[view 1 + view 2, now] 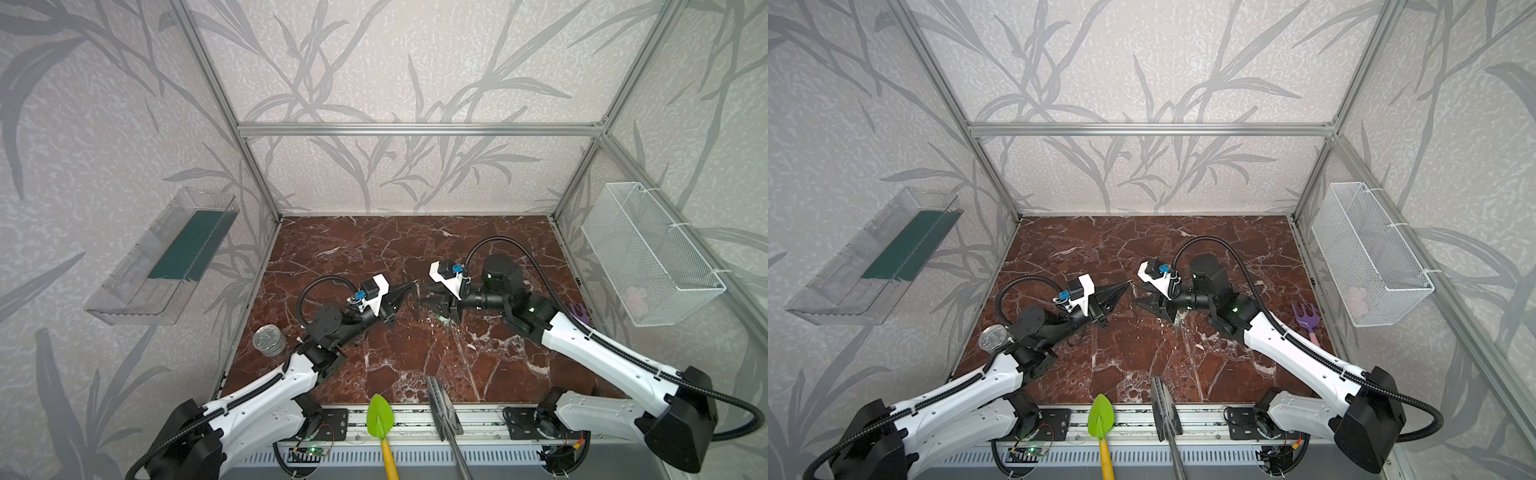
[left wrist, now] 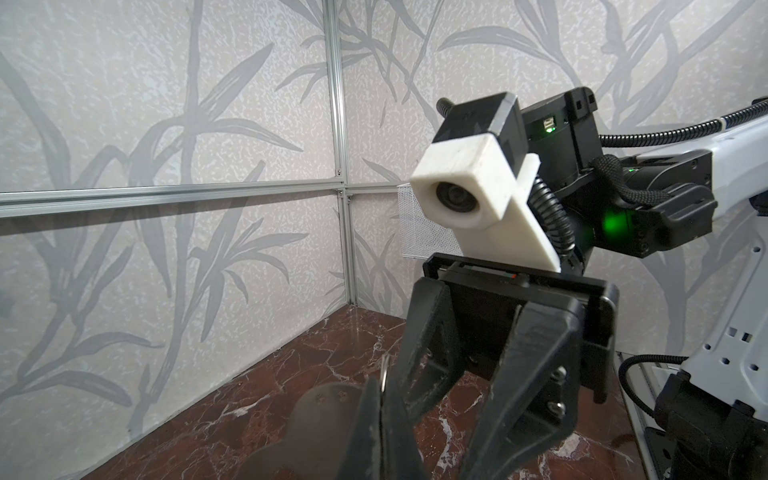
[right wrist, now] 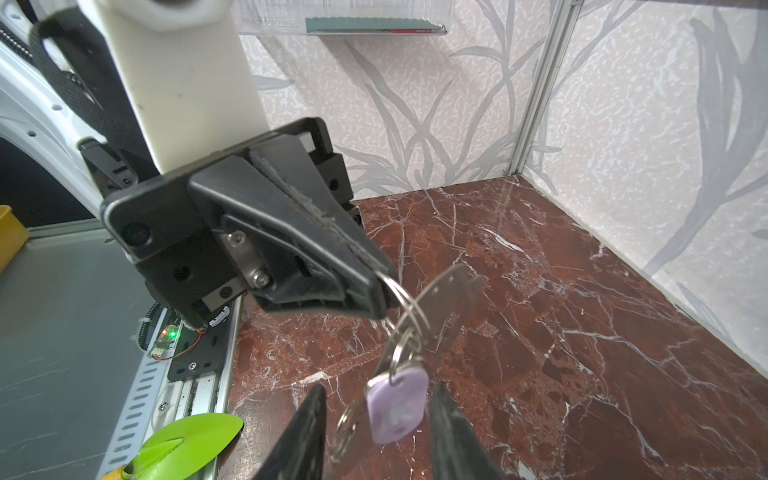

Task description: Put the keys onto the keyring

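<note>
My left gripper (image 3: 380,286) is shut on the thin metal ring (image 3: 401,301) of the keyring, held above the table mid-scene (image 1: 415,284). The flat grey tag (image 3: 455,297) dangles from that ring. The lilac-headed key (image 3: 397,409) hangs below on linked rings, between the fingers of my right gripper (image 3: 376,432), which is open and not touching it. In both top views the right gripper (image 1: 422,296) faces the left one tip to tip. A small green speck (image 1: 441,319), perhaps the green key, lies on the table under the right gripper.
A silver tin can (image 1: 269,340) stands at the left edge. A green toy shovel (image 1: 380,415) and a grey tool (image 1: 442,411) lie at the front edge. A purple rake (image 1: 1306,318) lies at the right. A wire basket (image 1: 648,253) and a clear shelf (image 1: 166,257) hang on the side walls.
</note>
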Controlling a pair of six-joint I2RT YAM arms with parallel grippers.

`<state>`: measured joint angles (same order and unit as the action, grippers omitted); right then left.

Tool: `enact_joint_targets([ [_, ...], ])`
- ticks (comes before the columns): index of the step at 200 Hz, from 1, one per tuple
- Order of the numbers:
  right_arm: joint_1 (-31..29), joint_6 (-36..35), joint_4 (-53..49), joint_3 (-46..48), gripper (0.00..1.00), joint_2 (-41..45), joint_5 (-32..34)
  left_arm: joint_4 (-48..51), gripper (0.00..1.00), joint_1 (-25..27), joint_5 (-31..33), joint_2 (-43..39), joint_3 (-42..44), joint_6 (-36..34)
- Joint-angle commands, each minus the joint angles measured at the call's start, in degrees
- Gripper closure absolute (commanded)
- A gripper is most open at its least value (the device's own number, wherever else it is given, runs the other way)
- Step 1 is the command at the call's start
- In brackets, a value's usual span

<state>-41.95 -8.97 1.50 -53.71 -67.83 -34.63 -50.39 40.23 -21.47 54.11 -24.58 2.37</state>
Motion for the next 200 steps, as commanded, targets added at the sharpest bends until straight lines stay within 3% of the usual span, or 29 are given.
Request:
enact_joint_targets([
  [1,-0.4,1.1,3.0,-1.2,0.59,-0.6,-2.4,-3.8,1.0,0.1,-1.1,0.3,-0.3,1.1],
  [114,-2.4,0.3,3.8,-2.2,0.61,-1.5,-4.8,-4.4,1.0,0.0,-1.2,1.4,-0.3,1.6],
  [200,-8.0,-6.4,-1.6,-2.8,0.65,0.3,5.6,-4.6,1.0,0.1,-0.9,3.0,-0.2,1.5],
])
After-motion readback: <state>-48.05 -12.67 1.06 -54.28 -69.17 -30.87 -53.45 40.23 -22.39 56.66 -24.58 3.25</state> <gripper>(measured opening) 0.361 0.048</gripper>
